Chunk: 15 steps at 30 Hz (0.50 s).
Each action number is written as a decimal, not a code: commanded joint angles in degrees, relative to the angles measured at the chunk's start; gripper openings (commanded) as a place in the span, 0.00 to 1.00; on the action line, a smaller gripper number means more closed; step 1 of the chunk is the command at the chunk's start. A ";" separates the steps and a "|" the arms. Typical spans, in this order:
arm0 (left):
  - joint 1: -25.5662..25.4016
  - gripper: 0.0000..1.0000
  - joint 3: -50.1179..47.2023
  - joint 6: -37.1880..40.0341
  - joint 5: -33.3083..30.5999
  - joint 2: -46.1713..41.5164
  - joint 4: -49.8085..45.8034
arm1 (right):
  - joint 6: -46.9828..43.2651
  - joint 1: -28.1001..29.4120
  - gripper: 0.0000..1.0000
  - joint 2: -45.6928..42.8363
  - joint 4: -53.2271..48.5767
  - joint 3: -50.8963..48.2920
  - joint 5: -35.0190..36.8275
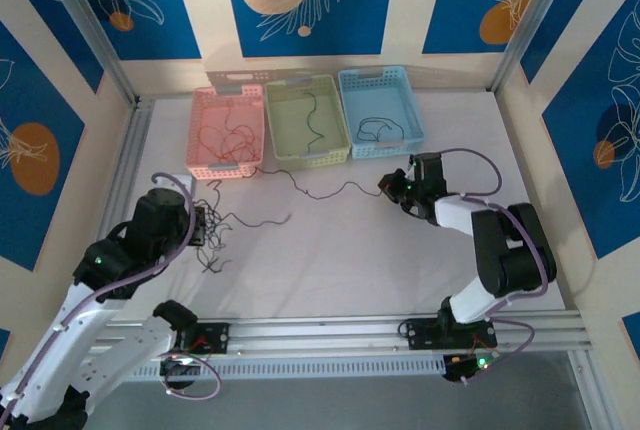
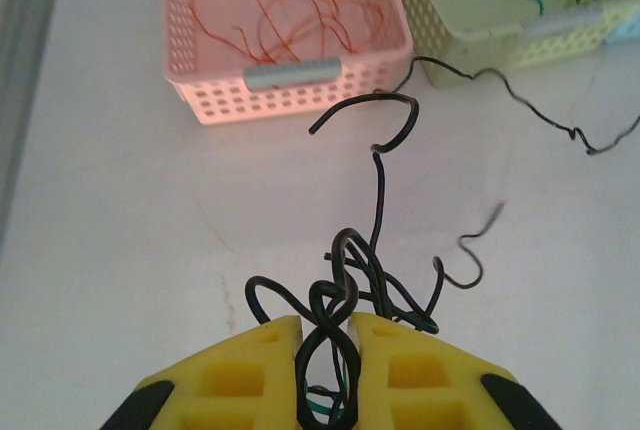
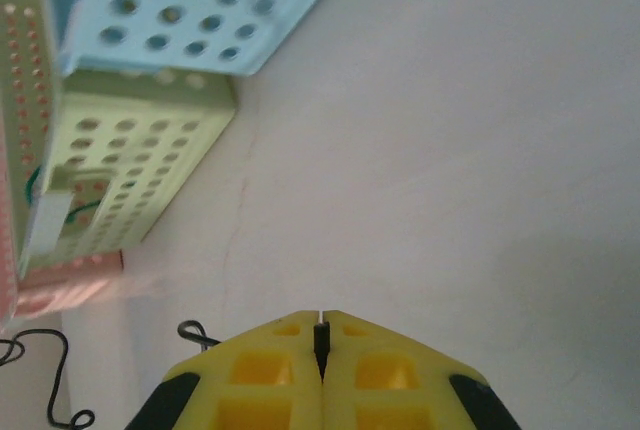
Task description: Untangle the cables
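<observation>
Over on the left of the table (image 1: 400, 260), the left gripper (image 2: 325, 345) is seen clamped on a knotted clump of black cables (image 2: 350, 285), with strands squeezed between its yellow fingers (image 2: 255, 370). One long black cable (image 1: 318, 196) is stretched across the middle, from near the pink basket (image 1: 228, 165) to the right gripper (image 3: 320, 325), whose jaws are pressed together on its end. At the far side, red cables (image 1: 225, 130) are laid in the pink basket, a green cable (image 1: 312, 115) in the green basket (image 1: 310, 157), and a black cable (image 1: 378, 128) in the blue basket (image 1: 385, 147).
</observation>
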 commanded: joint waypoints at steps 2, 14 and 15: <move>0.37 0.00 -0.61 1.84 4.28 0.22 0.47 | -9.65 2.17 0.00 -11.66 -13.07 4.98 4.70; 0.45 0.00 -2.39 2.81 6.30 -0.57 1.36 | -24.84 -1.12 0.00 -19.49 -43.18 30.86 26.37; 0.40 0.00 -2.49 2.81 6.41 -0.59 1.47 | -25.90 -1.32 0.00 -18.53 -44.82 33.41 29.24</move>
